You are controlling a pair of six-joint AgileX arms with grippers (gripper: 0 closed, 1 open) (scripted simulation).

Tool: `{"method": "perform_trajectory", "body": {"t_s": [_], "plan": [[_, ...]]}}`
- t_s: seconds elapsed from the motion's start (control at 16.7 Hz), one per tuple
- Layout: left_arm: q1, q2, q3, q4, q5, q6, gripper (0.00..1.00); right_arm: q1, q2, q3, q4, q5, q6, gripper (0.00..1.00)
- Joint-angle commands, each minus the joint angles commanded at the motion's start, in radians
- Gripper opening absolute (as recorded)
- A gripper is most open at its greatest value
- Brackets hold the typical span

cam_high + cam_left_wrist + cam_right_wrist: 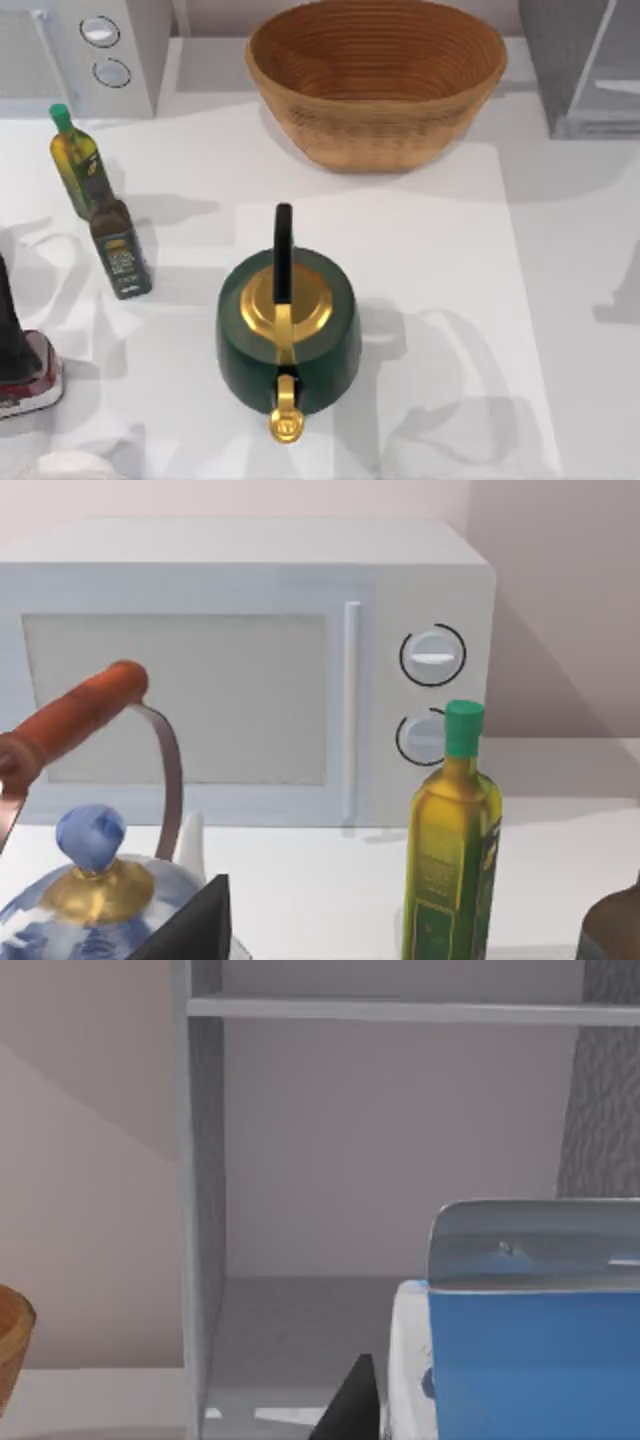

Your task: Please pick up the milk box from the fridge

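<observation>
Now my right claw's camera looks into the fridge [300, 1160], very near the milk box [530, 1330]. I cannot tell if it grips it; lifting out remains.

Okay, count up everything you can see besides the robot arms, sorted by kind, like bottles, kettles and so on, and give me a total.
bottles: 2, the oil bottle and the dark bottle
kettles: 2, the green kettle and the blue-and-white kettle
basket: 1
microwave: 1
fridge: 1
milk box: 1
Total: 8
</observation>
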Motion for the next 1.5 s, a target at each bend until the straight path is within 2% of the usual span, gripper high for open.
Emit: {"method": "perform_trajectory", "body": {"t_s": [0.36, 0.84, 1.14, 1.5], "plan": [[0.0, 0.0, 0.0, 0.0, 0.0, 0.0, 1.0, 0.103, -0.339, -0.175, -0.251, 0.045, 0.013, 0.0], [0.0, 0.0, 0.0, 0.0, 0.0, 0.0, 1.0, 0.112, -0.353, -0.189, -0.265, 0.043, 0.015, 0.0], [0.0, 0.0, 0.0, 0.0, 0.0, 0.0, 1.0, 0.11, -0.147, -0.165, -0.099, 0.002, -0.011, 0.0], [0.0, 0.0, 0.0, 0.0, 0.0, 0.0, 1.0, 0.119, 0.431, -0.122, 0.292, -0.147, -0.023, 0.0]]}}
